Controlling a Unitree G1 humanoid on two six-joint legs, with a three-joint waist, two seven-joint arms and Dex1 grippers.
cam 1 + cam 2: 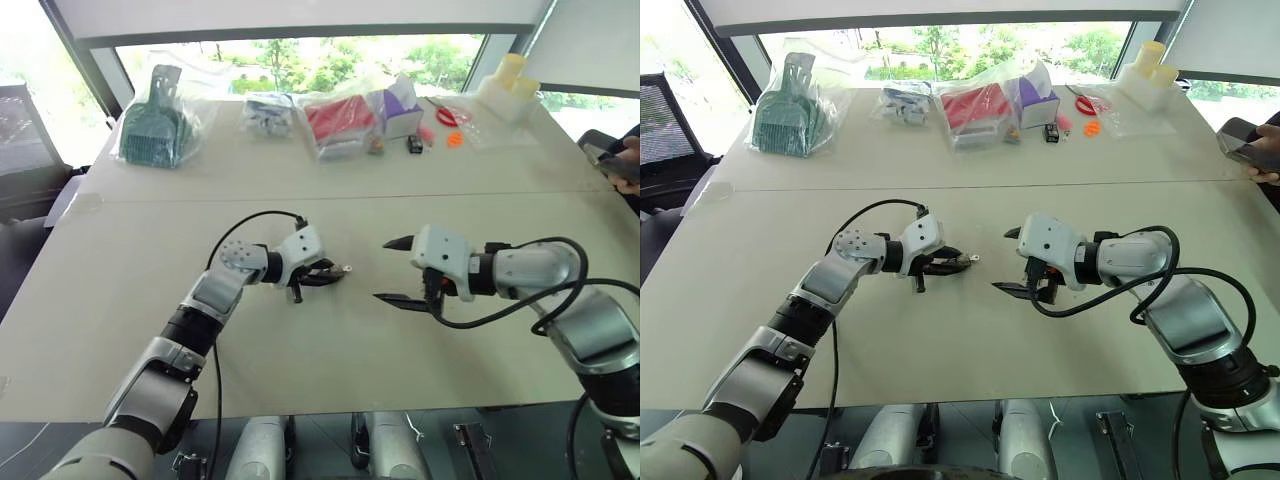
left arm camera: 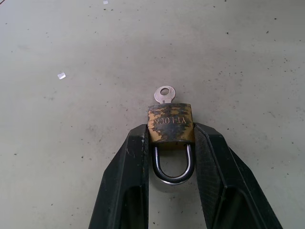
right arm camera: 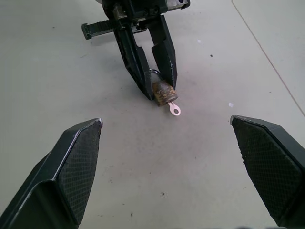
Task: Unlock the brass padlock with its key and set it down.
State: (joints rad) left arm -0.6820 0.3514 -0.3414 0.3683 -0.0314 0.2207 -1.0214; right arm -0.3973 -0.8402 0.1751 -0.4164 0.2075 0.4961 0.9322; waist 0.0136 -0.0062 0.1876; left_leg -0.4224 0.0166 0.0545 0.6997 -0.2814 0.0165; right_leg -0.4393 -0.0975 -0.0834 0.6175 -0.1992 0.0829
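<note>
My left gripper point(image 1: 330, 272) is shut on the brass padlock point(image 2: 170, 123), pinching its dull-gold body between both black fingers point(image 2: 128, 171) just above the table. The silvery shackle loop lies back between the fingers. The key point(image 2: 165, 94) sticks out of the padlock's far end, its round head pointing toward my right gripper. My right gripper point(image 1: 383, 270) stands wide open a short way to the right, facing the padlock point(image 3: 163, 91) and key point(image 3: 174, 109), with nothing between its fingers.
Along the table's far edge lie bagged goods: a green dustpan point(image 1: 152, 120), a red item point(image 1: 340, 118), a purple box point(image 1: 400, 105), red scissors point(image 1: 447, 115) and a box of yellow cups point(image 1: 508, 85). A person's hand with a phone point(image 1: 612, 158) reaches in at the far right.
</note>
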